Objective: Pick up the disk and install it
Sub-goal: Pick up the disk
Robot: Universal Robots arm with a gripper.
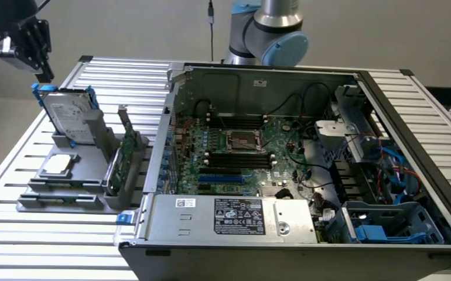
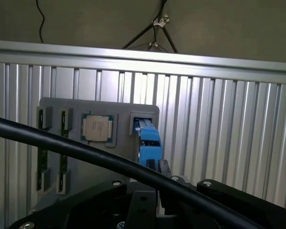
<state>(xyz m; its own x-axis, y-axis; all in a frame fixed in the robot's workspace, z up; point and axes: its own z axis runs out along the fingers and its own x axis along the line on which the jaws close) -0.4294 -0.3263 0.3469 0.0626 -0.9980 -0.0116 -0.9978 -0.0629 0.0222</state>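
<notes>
black cable [image 2: 86, 153] sweeps across the wrist view in front of the gripper [image 2: 156, 166], which hangs right at the blue-railed top edge of the disk [image 2: 149, 140]. the claw is nearly closed. in the exterior view the gripper [image 1: 44, 74] sits just above the disk [image 1: 69, 117], which stands upright in a slot of the grey holder [image 1: 69, 196] on the slatted metal table [image 1: 7, 234], at the exterior view's left. a square silver chip [image 1: 59, 165] lies flat in the holder beside it. a green circuit card [image 1: 124, 157] stands on edge nearer the open computer case [image 1: 413, 111]. the case's motherboard [image 1: 241, 146] lies exposed, the power supply [image 1: 233, 216] at its front.
</notes>
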